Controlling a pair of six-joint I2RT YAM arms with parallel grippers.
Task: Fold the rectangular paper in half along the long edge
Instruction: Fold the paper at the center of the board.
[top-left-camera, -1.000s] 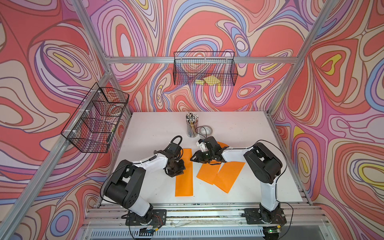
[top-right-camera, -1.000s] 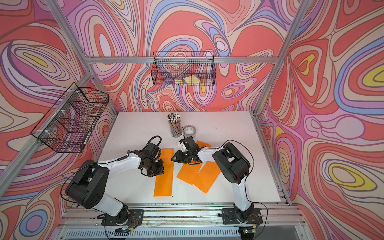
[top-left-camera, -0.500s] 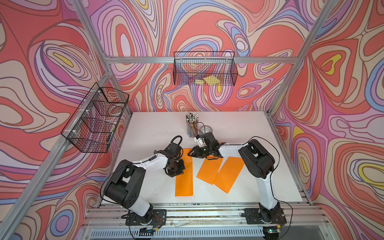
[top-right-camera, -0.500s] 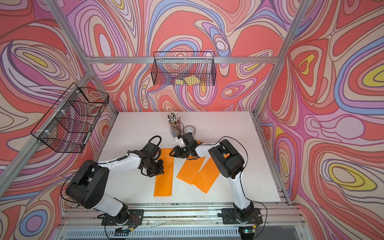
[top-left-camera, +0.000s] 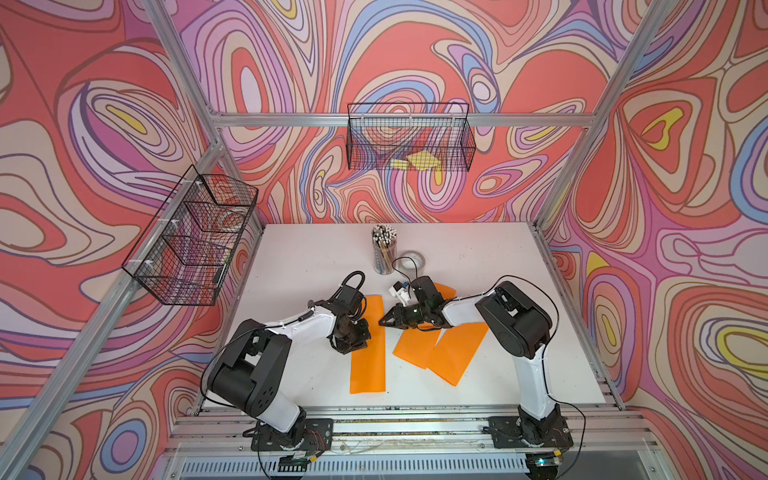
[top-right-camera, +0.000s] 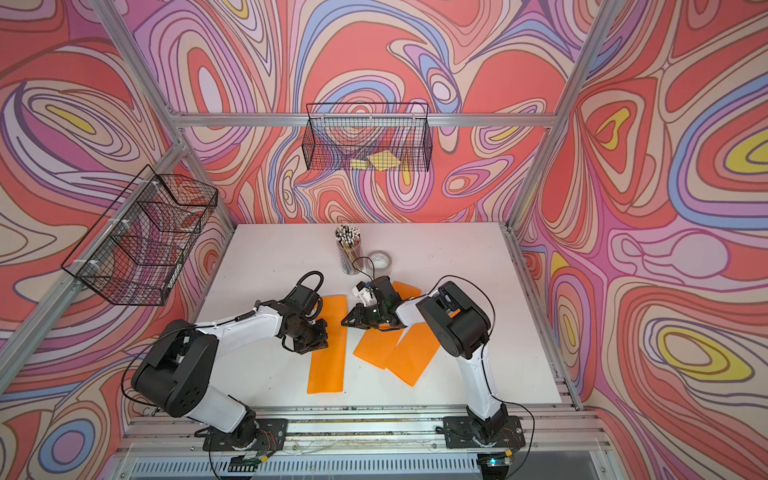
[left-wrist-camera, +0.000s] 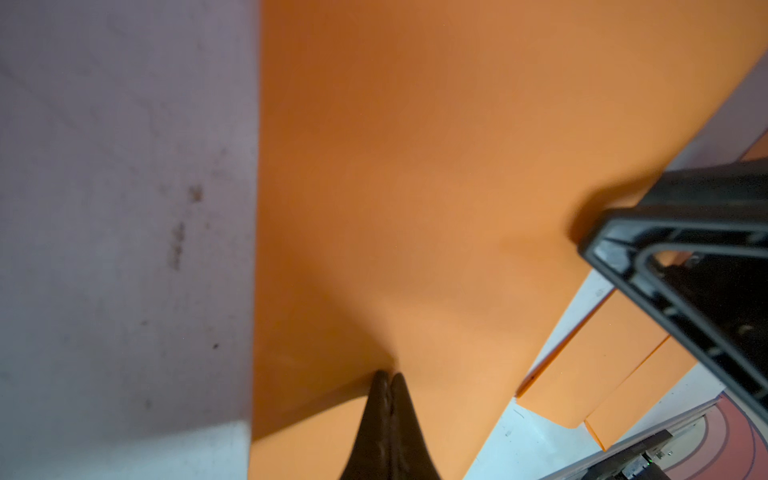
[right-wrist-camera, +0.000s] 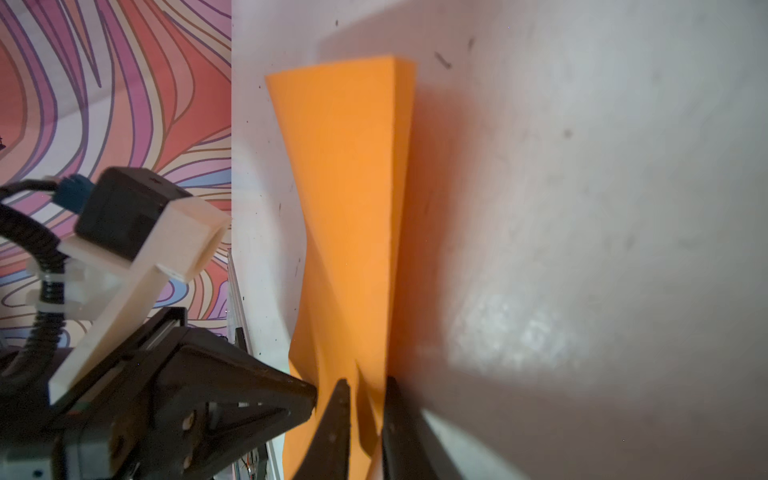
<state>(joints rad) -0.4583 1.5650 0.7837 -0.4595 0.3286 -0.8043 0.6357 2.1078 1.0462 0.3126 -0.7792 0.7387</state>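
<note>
The long orange rectangular paper lies lengthwise on the white table. My left gripper is shut, fingertips pressed down on the paper near its left long edge; it also shows in both top views. My right gripper reaches in low from the right to the paper's right long edge. In the right wrist view its jaws stand narrow around that raised, twisted edge of the paper.
Two more orange sheets overlap just right of the paper, and one of them reaches under the right arm. A pencil cup and a tape roll stand behind. Wire baskets hang on the walls.
The right gripper has shifted a little toward the table's front along the paper's right edge, and its jaws have narrowed on that edge. The left arm has stayed in place.
</note>
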